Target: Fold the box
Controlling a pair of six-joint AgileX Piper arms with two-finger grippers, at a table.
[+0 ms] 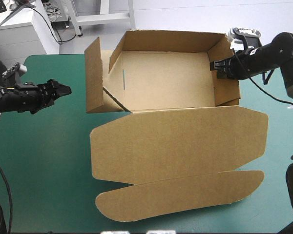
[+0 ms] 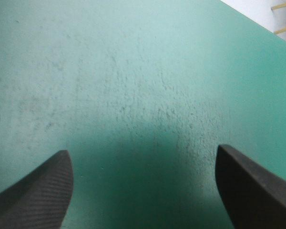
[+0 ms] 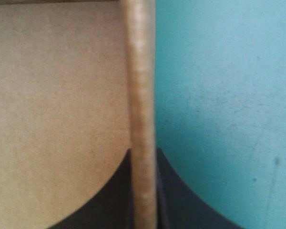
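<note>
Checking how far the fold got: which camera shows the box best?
The high view: the whole box shows, walls raised, lid flat. The right wrist view shows only one wall's edge, pinched in the right claw. The left wrist view shows none of it, only the teal-green cover.

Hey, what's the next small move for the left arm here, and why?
Probably slide the open left gripper toward the left flap of the box, which stands splayed outward. The right gripper is shut on the right wall, and the left one hovers over bare cover, apart from it.
</note>
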